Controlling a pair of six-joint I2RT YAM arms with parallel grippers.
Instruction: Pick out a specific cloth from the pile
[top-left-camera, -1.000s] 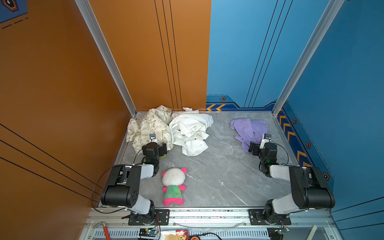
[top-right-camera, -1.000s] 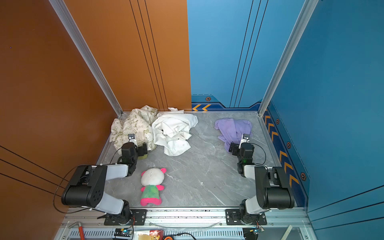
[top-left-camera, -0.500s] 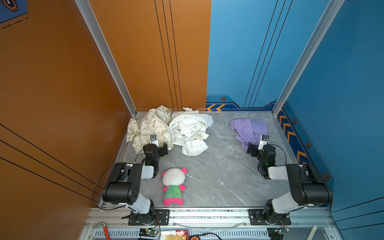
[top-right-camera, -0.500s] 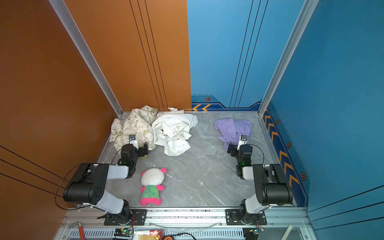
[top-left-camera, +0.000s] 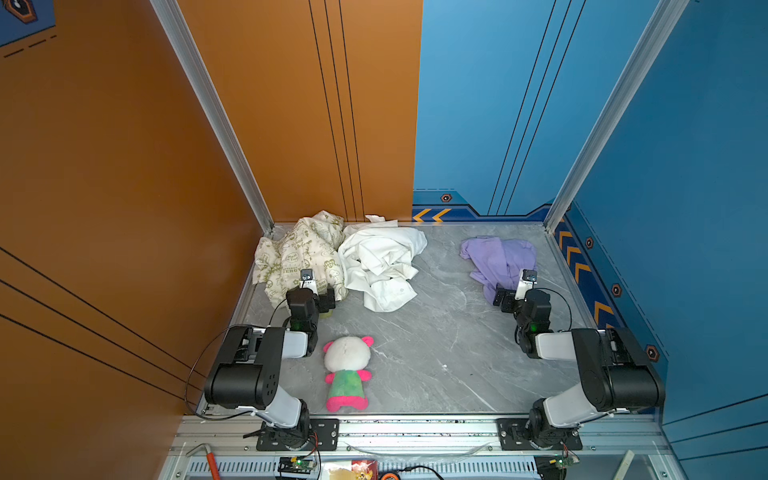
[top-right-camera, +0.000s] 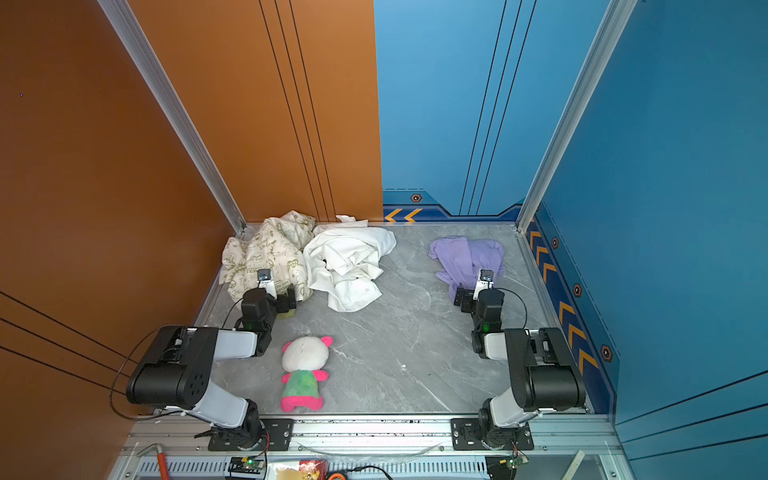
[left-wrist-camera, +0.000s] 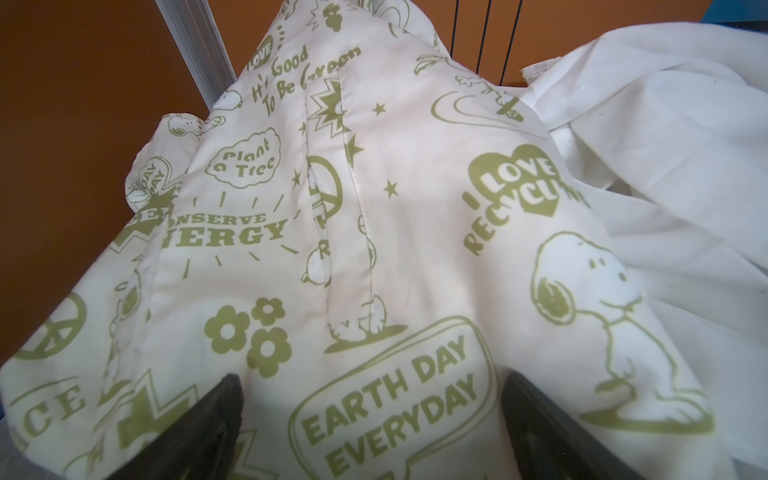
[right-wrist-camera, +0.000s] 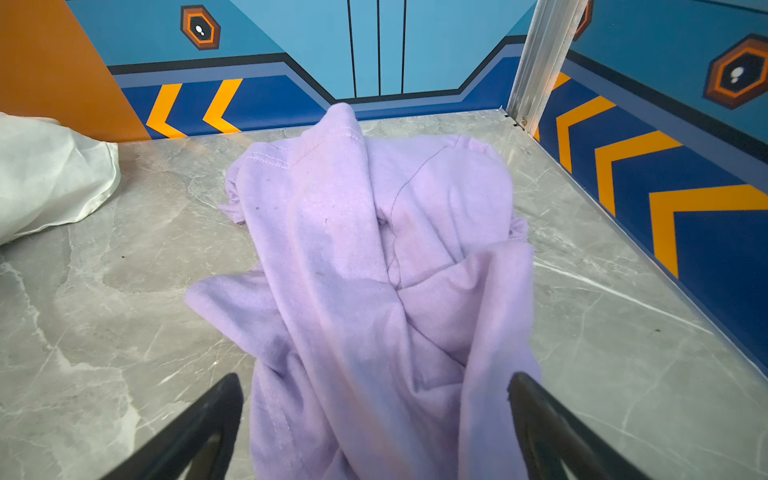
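The cloth (top-left-camera: 498, 259) (top-right-camera: 467, 255), plain lavender, lies crumpled by itself at the back right of the grey table. My right gripper (top-left-camera: 505, 296) (right-wrist-camera: 374, 382) sits at its near end. It is open, with the lavender cloth's (right-wrist-camera: 374, 249) near fold between the wide-apart fingers. The pile (top-left-camera: 332, 257) (top-right-camera: 299, 257) lies at the back left, a cream cloth with green print (top-left-camera: 297, 253) beside a white cloth (top-left-camera: 380, 262). My left gripper (top-left-camera: 322, 298) (left-wrist-camera: 370, 382) is open at the near edge of the cream printed cloth (left-wrist-camera: 374, 232), which fills its view.
A pink-and-green plush toy (top-left-camera: 347, 370) (top-right-camera: 305, 370) lies near the table's front edge (top-left-camera: 415, 413), between the arm bases. The orange wall (top-left-camera: 124, 208) closes the left side and the blue wall (top-left-camera: 685, 208) the right. An edge of the white cloth (right-wrist-camera: 50, 174) shows in the right wrist view.
My right gripper has barely moved at the lavender cloth's near end. The left gripper has barely moved. Both stay open, and the cloths lie as before.
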